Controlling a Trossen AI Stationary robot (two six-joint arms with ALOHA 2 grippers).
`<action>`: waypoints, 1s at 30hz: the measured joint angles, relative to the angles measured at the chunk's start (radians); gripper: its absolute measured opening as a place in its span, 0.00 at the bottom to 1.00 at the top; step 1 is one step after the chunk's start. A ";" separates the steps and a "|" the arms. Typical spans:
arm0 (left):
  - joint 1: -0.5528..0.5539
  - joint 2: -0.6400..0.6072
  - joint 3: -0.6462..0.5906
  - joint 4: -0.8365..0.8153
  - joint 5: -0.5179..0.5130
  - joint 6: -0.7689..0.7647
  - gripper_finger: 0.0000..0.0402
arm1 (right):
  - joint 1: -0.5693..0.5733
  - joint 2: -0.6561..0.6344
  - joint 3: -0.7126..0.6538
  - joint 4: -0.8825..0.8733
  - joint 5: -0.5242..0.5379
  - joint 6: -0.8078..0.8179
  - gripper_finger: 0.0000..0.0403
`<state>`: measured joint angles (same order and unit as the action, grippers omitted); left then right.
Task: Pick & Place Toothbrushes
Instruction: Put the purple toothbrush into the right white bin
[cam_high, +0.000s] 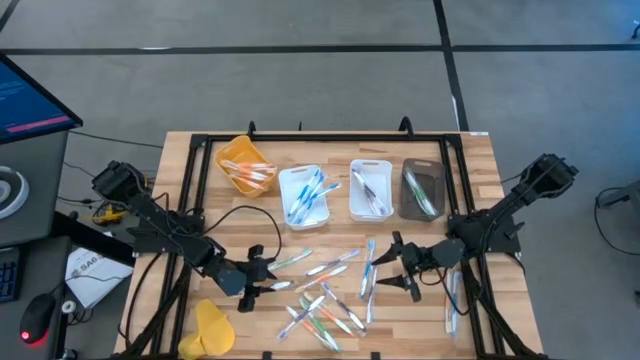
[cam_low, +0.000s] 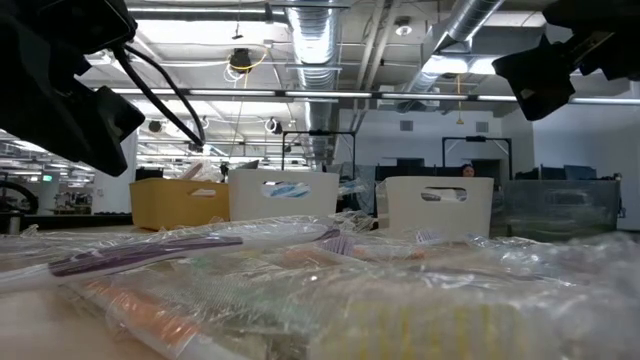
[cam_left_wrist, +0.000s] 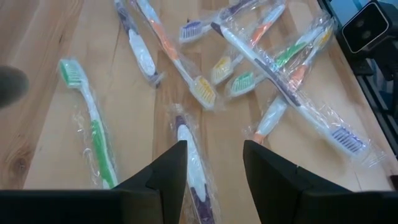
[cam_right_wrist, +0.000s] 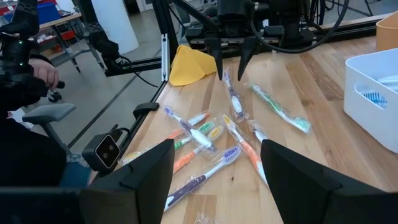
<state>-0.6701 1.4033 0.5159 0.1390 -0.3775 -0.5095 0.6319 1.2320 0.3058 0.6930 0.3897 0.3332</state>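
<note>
Several wrapped toothbrushes (cam_high: 325, 290) lie loose on the wooden table between my two arms. My left gripper (cam_high: 272, 277) is low over the left side of the pile and is open. Its fingers stand on either side of the handle end of a purple-and-white toothbrush (cam_left_wrist: 186, 140), which lies flat on the wood; the right wrist view shows them (cam_right_wrist: 230, 71) astride that brush (cam_right_wrist: 235, 99). A green toothbrush (cam_left_wrist: 93, 124) lies beside it. My right gripper (cam_high: 395, 268) hangs open above the right side of the pile (cam_right_wrist: 217, 180), with nothing between its fingers. My left gripper comes slanting down from the table's left with its fingers along the purple-and-white toothbrush's handle end (cam_left_wrist: 194, 180). The brush lies close against one finger (cam_left_wrist: 171, 171) and well clear of the other. I cannot tell whether that finger touches it.
Four trays stand in a row at the far side: yellow (cam_high: 245, 165), white (cam_high: 303, 195), white (cam_high: 370, 188) and dark (cam_high: 422, 188), each with toothbrushes inside. A yellow cloth (cam_high: 212, 328) lies at the near left. More toothbrushes (cam_high: 452, 300) lie near the right arm. A person's hand (cam_right_wrist: 43, 74) shows beyond the table.
</note>
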 joint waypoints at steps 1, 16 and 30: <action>0.000 0.000 0.000 0.000 0.000 0.000 0.37 | 0.000 0.000 0.000 0.000 0.000 0.000 0.58; -0.004 0.000 0.000 0.005 0.000 0.011 0.37 | 0.000 0.000 0.000 0.000 0.000 0.000 0.58; -0.008 0.074 -0.001 0.012 0.000 0.006 0.37 | 0.001 0.000 0.000 0.003 0.000 0.019 0.58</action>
<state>-0.6777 1.4773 0.5148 0.1507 -0.3771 -0.5032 0.6331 1.2316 0.3058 0.6960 0.3901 0.3521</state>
